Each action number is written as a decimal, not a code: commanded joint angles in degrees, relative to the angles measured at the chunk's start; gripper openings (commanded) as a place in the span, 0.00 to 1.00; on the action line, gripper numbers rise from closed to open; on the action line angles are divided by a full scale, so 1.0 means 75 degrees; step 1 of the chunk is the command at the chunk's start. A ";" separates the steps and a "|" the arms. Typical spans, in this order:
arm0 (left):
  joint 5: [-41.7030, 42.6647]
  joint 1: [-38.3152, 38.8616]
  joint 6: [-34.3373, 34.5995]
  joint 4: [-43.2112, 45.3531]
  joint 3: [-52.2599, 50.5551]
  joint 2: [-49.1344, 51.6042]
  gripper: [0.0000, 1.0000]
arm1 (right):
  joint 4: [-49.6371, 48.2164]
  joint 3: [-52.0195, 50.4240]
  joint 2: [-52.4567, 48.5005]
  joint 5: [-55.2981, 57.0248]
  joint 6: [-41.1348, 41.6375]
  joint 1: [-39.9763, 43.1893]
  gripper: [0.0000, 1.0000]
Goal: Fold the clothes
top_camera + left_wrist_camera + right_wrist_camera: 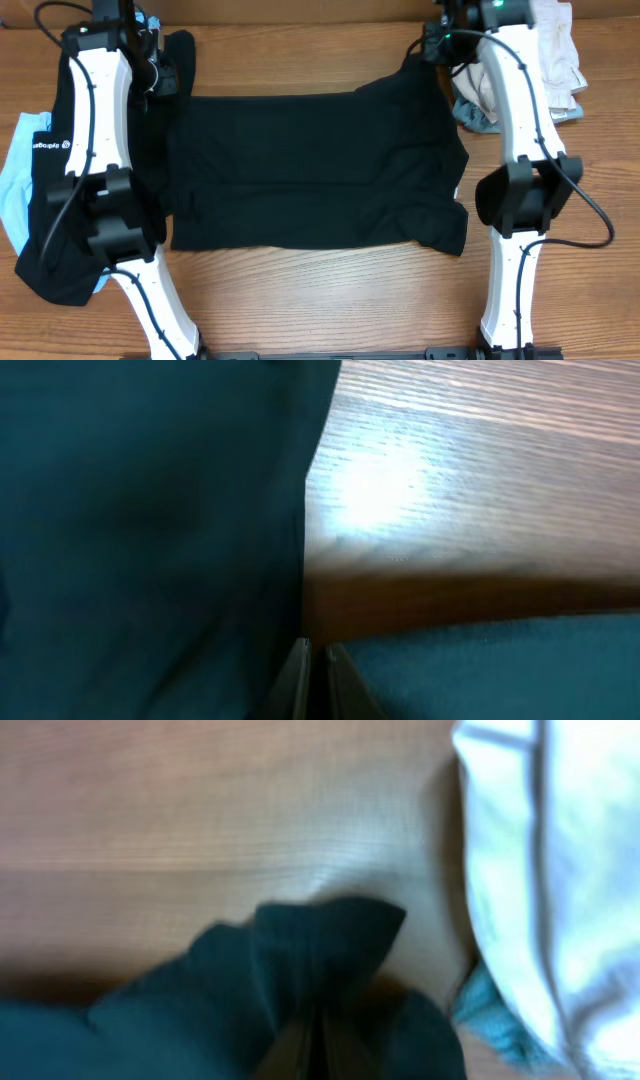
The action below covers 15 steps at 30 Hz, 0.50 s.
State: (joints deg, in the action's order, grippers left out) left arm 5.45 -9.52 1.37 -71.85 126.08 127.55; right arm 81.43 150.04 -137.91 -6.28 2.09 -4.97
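Pinching black shirt (200, 995) in right hand (318, 1045)

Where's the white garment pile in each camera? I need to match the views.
Overhead: white garment pile at the top right corner.
Left wrist: not in view.
Right wrist: it fills the right edge.
Shared landmark: the black garment, in all three views; its corner lies just left of the pile.

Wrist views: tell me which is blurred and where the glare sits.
Left wrist: a bright glare patch on the table, black garment soft and featureless. Right wrist: blurred throughout, white cloth washed out. Overhead: sharp, evenly lit.
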 commanded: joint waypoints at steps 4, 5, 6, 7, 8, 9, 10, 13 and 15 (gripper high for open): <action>-0.0184 -0.0041 -0.0015 -0.0708 0.0256 -0.0510 0.04 | 0.1658 0.0892 0.0347 -0.0592 -0.0376 0.0341 0.04; -0.0195 -0.0044 -0.0017 -0.0868 0.0256 -0.0510 0.04 | 0.1874 0.0915 0.0358 -0.0597 -0.0373 0.0393 0.04; -0.0195 -0.0044 -0.0017 -0.1005 0.0256 -0.0510 0.04 | 0.2069 0.0912 0.0379 -0.0600 -0.0370 0.0446 0.04; -0.0219 -0.0044 -0.0017 -0.1145 0.0256 -0.0510 0.04 | 0.2087 0.0898 0.0405 -0.0603 -0.0338 0.0498 0.04; -0.0274 -0.0044 -0.0009 -0.1282 0.0256 -0.0510 0.04 | 0.2084 0.0868 0.0487 -0.0624 -0.0306 0.0551 0.04; -0.0344 -0.0044 -0.0006 -0.1448 0.0256 -0.0510 0.04 | 0.2087 0.0866 0.0565 -0.0641 -0.0309 0.0580 0.04; -0.0411 -0.0044 -0.0006 -0.1597 0.0256 -0.0510 0.04 | 0.2087 0.0863 0.0673 -0.0664 -0.0306 0.0595 0.04; -0.0641 -0.0044 -0.0009 -0.2084 0.0256 -0.0510 0.04 | 0.2087 0.0592 0.1180 -0.0679 -0.0134 0.0624 0.04; -0.0825 -0.0044 -0.0012 -0.2361 0.0254 -0.0510 0.04 | 0.2087 0.0195 0.1547 -0.0656 -0.0102 0.0624 0.04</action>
State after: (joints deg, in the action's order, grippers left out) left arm 2.74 -9.50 1.37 -88.20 126.91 124.81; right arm 97.06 153.49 -133.71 -10.76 0.60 -0.45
